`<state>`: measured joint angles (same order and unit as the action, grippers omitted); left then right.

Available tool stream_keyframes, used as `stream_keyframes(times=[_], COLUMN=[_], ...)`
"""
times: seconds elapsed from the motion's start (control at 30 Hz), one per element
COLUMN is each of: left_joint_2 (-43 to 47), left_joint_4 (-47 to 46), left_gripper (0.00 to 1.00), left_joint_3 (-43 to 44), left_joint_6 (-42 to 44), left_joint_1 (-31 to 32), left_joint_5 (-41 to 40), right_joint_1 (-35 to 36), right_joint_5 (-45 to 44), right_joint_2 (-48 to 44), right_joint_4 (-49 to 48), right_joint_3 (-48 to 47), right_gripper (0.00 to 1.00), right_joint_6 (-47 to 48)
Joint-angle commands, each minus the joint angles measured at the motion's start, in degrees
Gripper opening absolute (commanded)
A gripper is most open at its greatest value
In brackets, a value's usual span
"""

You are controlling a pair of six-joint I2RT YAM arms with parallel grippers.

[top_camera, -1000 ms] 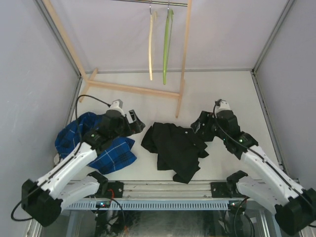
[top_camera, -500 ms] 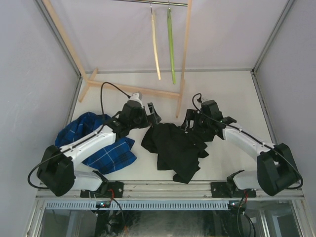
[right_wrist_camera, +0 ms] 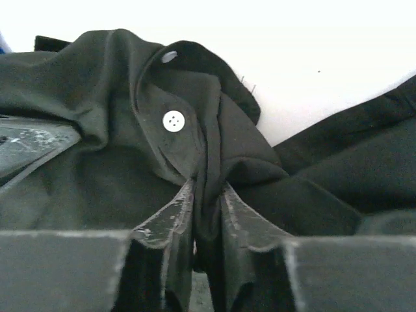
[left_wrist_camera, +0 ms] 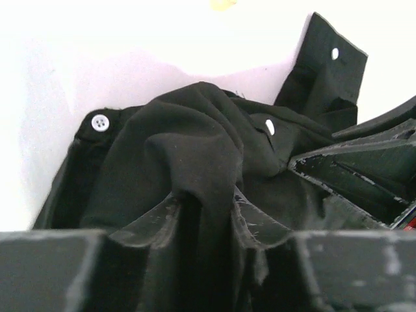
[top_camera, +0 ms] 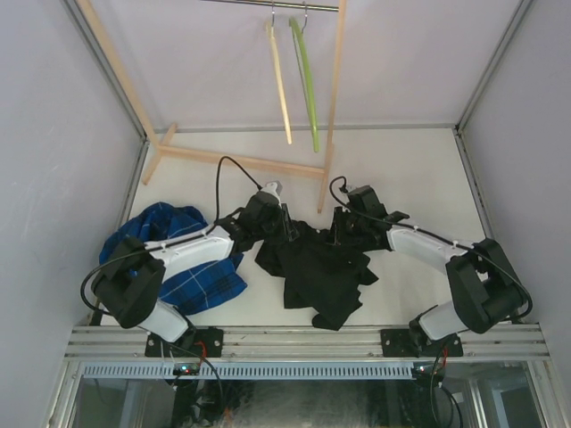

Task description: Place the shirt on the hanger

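Far left on the white table lies a crumpled blue plaid shirt, and the left arm reaches out over it toward the middle. Its left gripper is down at the upper left edge of the shirt, the black one, which sits in a rumpled heap at the centre of the table, just right of the plaid one. From the left wrist camera the left gripper has its two fingers drawn in narrow, and a raised fold of the shirt is nipped between them; a pale button shows on the edge to the left. Behind, at the back of the table, stands a wooden rack, and from its rail hang a cream hanger and, just to the right of it, the lime-green hanger, both well apart from the shirt and both bare. Right of centre, the right gripper meets the heap's upper right edge, close to the left one. Its wrist camera shows the right gripper pinched almost together on a ridge of the shirt below a white button. The right arm stretches back to the table's right side.
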<state>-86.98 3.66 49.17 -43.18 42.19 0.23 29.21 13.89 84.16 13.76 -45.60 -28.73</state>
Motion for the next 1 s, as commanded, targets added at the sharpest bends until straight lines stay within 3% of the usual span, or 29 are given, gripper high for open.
stream_keyframes(times=[0.0,0.1,0.13,0.33,0.63,0.73,0.87,0.97], left_joint_2=[5.5,10.4,12.0,22.1,21.6,22.5,24.3,25.0], left_joint_4=[-3.3,-0.6,0.8,4.7,5.8,3.2,-2.8,-7.0], left_gripper=[0.21,0.01,0.0,0.0,0.0,0.0,0.0,0.01], left_joint_3=[-1.3,-0.5,0.3,6.9,21.5,18.2,4.8,-6.3], left_joint_6=[1.1,3.0,4.1,12.0,22.8,23.4,21.8,20.6], left_joint_1=[0.3,0.3,0.3,0.3,0.2,0.3,1.3,6.6], left_joint_5=[0.4,-1.6,-2.5,-8.9,-13.1,-10.5,-1.6,-1.5], right_joint_1=[0.5,1.6,2.2,2.9,4.3,6.6,12.9,20.8], right_joint_5=[1.6,-0.5,-1.6,-8.8,-14.0,-15.7,-19.2,-26.6], right_joint_2=[-6.1,-13.4,-16.1,-31.1,-36.0,-37.3,-42.0,-46.9], right_joint_4=[-5.4,-5.3,-5.2,-8.6,-22.7,-24.9,-27.3,-26.2], right_joint_3=[1.3,2.3,2.4,0.7,-2.8,0.3,13.2,22.0], right_gripper=[0.08,0.0,0.0,0.0,0.0,0.0,0.0,0.12], right_joint_6=[-0.8,0.4,1.3,3.1,11.7,13.7,13.4,11.2])
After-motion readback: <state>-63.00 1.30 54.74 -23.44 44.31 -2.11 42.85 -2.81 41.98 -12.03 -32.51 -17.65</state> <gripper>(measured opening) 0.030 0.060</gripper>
